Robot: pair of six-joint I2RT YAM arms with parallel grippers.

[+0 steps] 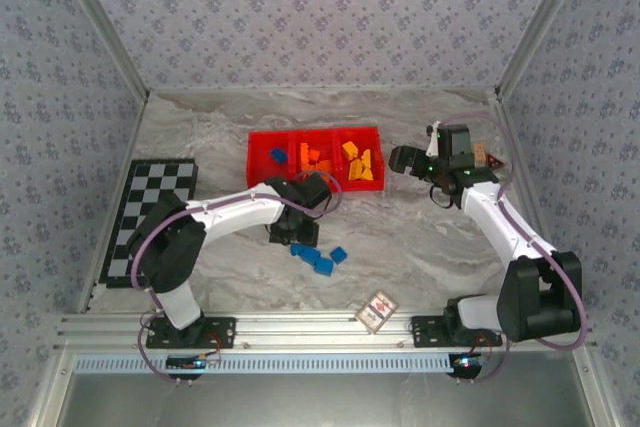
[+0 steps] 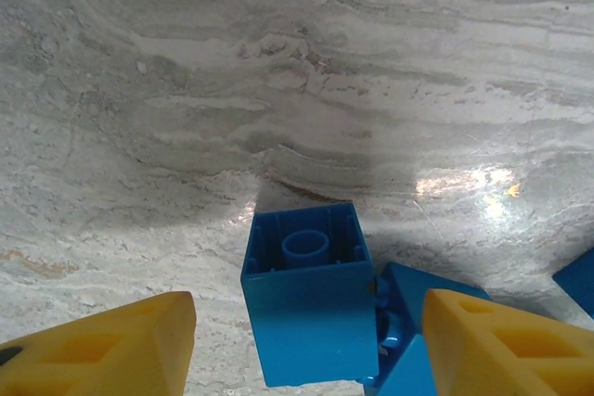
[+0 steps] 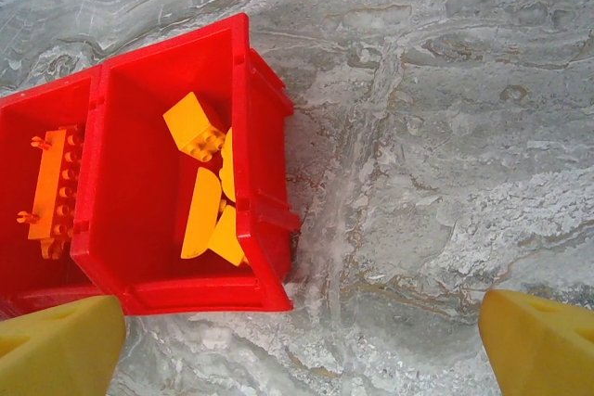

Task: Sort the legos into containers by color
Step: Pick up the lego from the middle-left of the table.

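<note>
Left gripper [image 2: 302,350]: fingers spread wide, holding nothing, straddling a blue brick.
Blue brick [image 2: 306,308]: on the marble table [image 2: 278,90], hollow underside showing; probably light, rigid and slick.
Hold: pinch its two flat side walls squarely, since the glossy faces may slip.
Neighbour: a second blue brick [image 2: 413,322] touches its right side, perhaps propping it, though that is hard to tell.
Right gripper [image 3: 297,345]: wide open, empty, above the table beside the tray.
Red tray [image 3: 251,136]: yellow pieces [image 3: 200,183] in the end compartment, an orange brick [image 3: 51,192] in the next one.

Blue legos [image 1: 318,257] clustered centre, free table [image 1: 420,247] rightward
</note>
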